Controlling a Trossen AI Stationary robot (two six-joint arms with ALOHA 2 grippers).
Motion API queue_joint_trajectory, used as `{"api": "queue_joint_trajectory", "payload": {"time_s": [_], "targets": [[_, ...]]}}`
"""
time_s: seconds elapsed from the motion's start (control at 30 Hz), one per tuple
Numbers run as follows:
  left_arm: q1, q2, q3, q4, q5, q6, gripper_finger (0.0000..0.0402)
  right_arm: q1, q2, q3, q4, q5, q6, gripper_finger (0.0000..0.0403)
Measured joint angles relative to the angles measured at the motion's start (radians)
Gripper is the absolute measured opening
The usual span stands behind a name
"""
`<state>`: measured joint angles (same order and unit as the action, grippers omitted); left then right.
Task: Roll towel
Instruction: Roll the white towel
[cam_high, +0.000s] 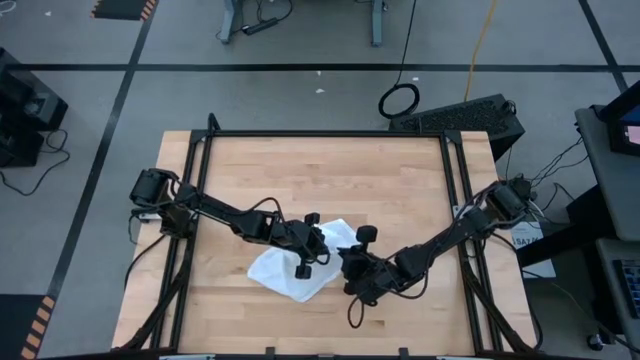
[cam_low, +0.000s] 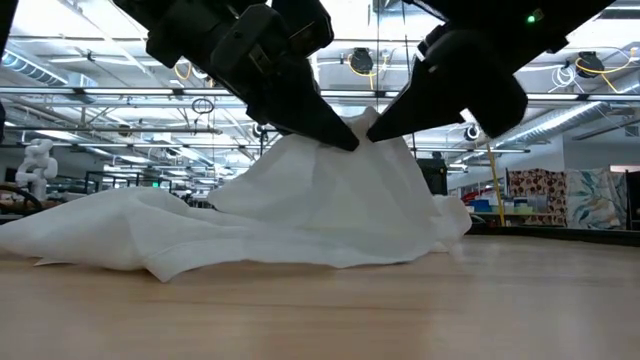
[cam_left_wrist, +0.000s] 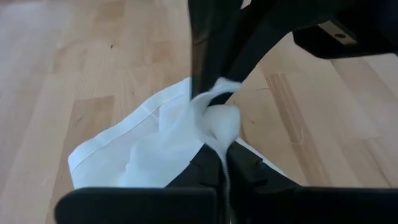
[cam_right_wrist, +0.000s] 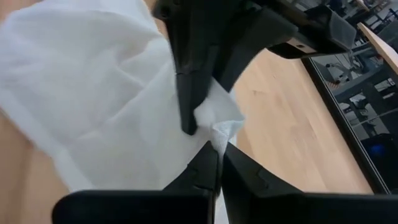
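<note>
— High view first: what fills most of it?
— Wooden table (cam_high: 400, 190), framed in black rails, both dark arms reaching inward from left and right edges.
— And lying on it?
— White towel (cam_high: 285, 270), crumpled, spread near the middle, toward the near edge, slightly left of centre; one corner drawn up into a peak.
— Held by what?
— Left gripper (cam_low: 345, 138), jaws pressed together, pinching the towel at that peak. Right gripper (cam_low: 375, 128), likewise clamped, pinching the same bunch from the opposite side.
— Apart or touching?
— Tips meeting at the raised fold, seen from low down; remaining cloth draped down onto the wood.
</note>
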<state>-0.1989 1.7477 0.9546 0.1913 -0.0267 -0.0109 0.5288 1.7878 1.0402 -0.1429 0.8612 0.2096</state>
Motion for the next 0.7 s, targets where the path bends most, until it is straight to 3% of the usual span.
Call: {"api": "queue_joint_trajectory", "payload": {"time_s": [0.17, 0.5, 0.7], "targets": [[0.0, 0.0, 0.0, 0.013, 0.039, -0.002, 0.0007, 0.028, 0.0, 0.0, 0.0, 0.0, 0.043, 0.0025], [0.006, 0.0, 0.0, 0.032, 0.044, -0.036, 0.0006, 0.109, 0.0, 0.0, -0.062, 0.055, 0.198, 0.0118], [0.008, 0.0, 0.0, 0.034, 0.044, -0.063, 0.0005, 0.162, 0.0, 0.0, -0.13, 0.103, 0.307, 0.0125]]}}
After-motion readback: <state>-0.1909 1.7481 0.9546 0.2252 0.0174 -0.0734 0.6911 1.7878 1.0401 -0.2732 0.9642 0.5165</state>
